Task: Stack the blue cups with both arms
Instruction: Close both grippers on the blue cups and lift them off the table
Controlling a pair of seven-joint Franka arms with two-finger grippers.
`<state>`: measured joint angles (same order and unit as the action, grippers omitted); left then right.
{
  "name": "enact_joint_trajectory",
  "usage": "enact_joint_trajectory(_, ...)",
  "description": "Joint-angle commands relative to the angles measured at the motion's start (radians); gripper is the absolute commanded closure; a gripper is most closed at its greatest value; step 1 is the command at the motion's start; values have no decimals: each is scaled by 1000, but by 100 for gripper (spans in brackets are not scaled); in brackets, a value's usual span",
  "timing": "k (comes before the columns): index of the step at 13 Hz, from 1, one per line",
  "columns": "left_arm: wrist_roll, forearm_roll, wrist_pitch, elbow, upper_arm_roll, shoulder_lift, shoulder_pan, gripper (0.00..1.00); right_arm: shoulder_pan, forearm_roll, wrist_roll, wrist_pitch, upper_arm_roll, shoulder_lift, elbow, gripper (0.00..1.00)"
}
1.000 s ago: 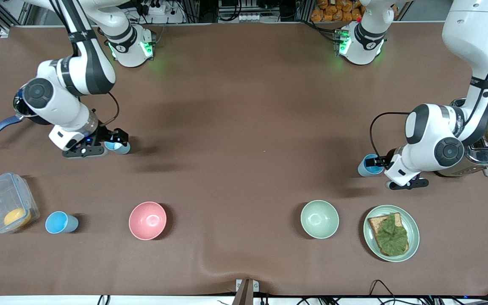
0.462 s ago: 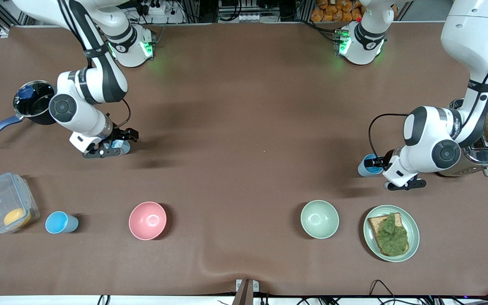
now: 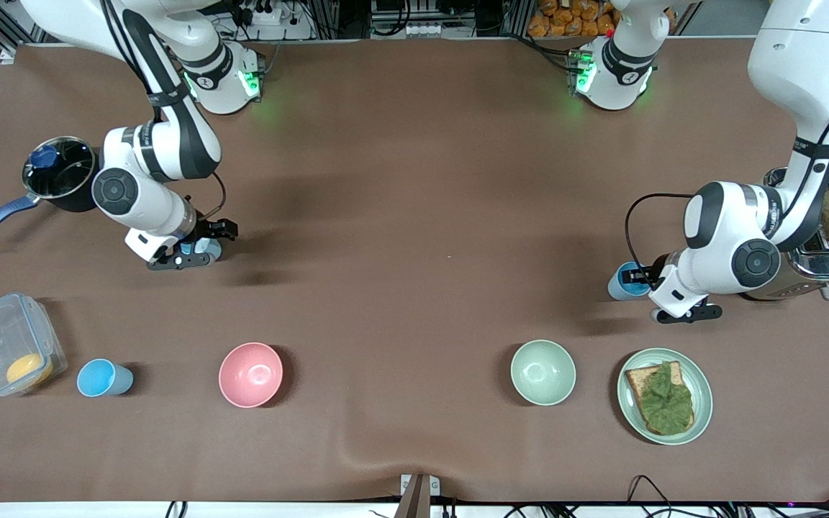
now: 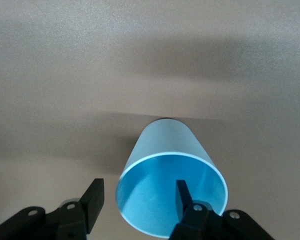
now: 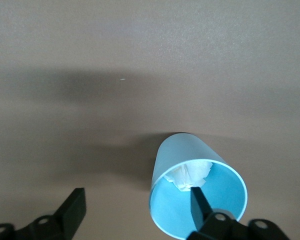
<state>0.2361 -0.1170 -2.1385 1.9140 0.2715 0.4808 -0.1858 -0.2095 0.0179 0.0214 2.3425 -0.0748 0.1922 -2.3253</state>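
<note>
1. I have both arms at the pick-up step. The blue cup at the right arm's end [image 3: 207,250] stands on the bench [image 3: 414,216], mostly hidden under the right gripper [image 3: 202,241] in the front view. In the right wrist view that cup [image 5: 197,190] sits with one finger [image 5: 200,202] inside its rim and the other outside, well clear of the wall, so these fingers are spread and not yet clamped.
2. The blue cup at the left arm's end [image 3: 627,280] stands beside the toaster [image 3: 825,252]. The left gripper [image 3: 648,277] straddles its rim the same way: in the left wrist view one finger [image 4: 182,192] is inside the cup [image 4: 170,190], the other is outside, apart from the wall. Open too.
3. A third blue cup [image 3: 101,378] stands upright, nearer the front camera, between the clear food box [image 3: 8,345] and the pink bowl [image 3: 250,374].
4. The cups are tapered, handleless, bright blue inside and greyer outside. The right arm's one holds something white and crumpled at its bottom, which may stop another cup seating fully.
5. Next, I judge, each gripper must pinch the wall squarely, lift straight, and keep one cup upright for nesting.
6. Thin plastic will likely flex, so I'd squeeze gently.
</note>
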Motion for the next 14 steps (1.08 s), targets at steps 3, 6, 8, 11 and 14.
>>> enact_joint_trajectory(3,-20,10,-11,0,6,2,-12,76,-13,7,-35,9,-10,13,-5,70)
enact_joint_trajectory(6,-15,17,-9,-1,8,-1,-26,100,-13,7,-34,6,-10,16,-2,100)
enact_joint_trajectory(8,-6,19,-3,-6,8,-7,-26,100,-16,7,-28,0,-10,15,1,100)
enact_joint_trajectory(11,-17,20,2,-16,9,-17,-29,100,-62,7,1,-66,-10,6,50,100)
enact_joint_trajectory(14,-9,71,25,-32,9,-45,-23,100,-180,7,153,-195,-10,6,156,100)
